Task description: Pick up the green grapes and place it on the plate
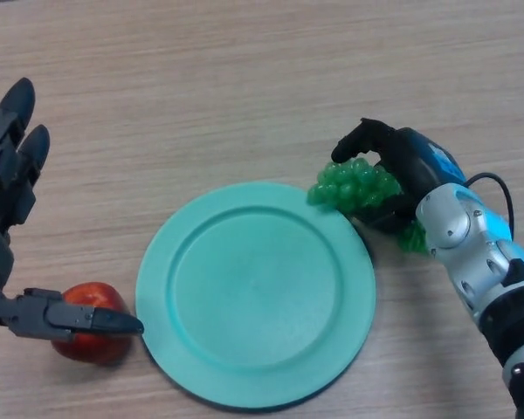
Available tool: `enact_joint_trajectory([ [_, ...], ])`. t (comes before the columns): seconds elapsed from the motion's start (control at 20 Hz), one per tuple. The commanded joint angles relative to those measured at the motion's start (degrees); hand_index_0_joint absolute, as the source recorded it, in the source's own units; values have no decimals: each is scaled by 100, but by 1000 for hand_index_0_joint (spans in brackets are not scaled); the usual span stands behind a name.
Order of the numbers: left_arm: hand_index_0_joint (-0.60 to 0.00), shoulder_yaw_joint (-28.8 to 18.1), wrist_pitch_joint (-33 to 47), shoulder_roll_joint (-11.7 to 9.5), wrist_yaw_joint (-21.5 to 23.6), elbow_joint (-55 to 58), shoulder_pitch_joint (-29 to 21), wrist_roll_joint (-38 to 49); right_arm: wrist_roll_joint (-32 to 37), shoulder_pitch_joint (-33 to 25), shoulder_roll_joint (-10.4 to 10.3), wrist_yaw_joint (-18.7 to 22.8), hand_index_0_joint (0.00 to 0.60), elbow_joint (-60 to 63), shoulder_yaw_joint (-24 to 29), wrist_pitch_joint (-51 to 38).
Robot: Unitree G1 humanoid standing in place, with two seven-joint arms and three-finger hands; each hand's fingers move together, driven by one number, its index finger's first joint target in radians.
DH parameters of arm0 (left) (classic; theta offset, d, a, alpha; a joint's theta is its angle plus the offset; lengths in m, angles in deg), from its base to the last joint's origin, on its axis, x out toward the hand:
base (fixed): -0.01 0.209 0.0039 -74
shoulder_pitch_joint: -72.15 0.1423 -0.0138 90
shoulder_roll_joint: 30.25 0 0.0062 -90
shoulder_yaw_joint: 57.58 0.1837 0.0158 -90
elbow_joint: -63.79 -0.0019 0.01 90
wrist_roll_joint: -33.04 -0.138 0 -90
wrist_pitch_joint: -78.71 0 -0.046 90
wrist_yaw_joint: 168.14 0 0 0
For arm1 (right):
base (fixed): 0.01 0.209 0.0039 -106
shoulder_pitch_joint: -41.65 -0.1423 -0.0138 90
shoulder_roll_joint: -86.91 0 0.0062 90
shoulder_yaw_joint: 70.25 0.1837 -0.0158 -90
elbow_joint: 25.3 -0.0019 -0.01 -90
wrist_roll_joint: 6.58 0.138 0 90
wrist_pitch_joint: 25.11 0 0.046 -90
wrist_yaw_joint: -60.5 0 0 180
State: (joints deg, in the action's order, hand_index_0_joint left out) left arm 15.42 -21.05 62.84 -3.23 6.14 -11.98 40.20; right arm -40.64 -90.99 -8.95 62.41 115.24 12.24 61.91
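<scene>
Grapes gripped at plate edge, R side.
Near: red apple under thumb of open L hand, beside teal plate. Farther: R hand curled round green grapes, bunch at plate's upper-R rim, on wooden table.

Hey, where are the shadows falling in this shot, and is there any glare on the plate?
Head view: soft, even light; plate matte, no glare; a faint shadow beneath its lower rim; a darker shadow beneath the apple, under the left robot hand's thumb.
</scene>
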Motion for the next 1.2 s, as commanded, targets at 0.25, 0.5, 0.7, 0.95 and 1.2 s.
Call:
enact_joint_trajectory([
  [0.25, 0, -399, 756, -248, 198, 267, -169, 101, 640, -234, 74, -304, 600, -1913, 315, 357],
  [0.5, 0, -476, 754, -262, 389, 256, -280, 223, 1979, 278, 74, -392, 600, -4318, -790, 2134],
  [0.7, 0, -501, 792, -216, 670, 148, -299, 209, 2471, 498, 74, 99, 600, -5397, -1787, 2843],
  [0.95, 0, -564, 883, -269, 787, 48, -310, 238, 2308, 517, 74, 126, 152, -5684, -2182, 3003],
  [1.2, 0, -422, 955, -274, 834, -10, -255, 144, 2765, 639, 74, 319, 0, -6912, -2033, 3665],
])
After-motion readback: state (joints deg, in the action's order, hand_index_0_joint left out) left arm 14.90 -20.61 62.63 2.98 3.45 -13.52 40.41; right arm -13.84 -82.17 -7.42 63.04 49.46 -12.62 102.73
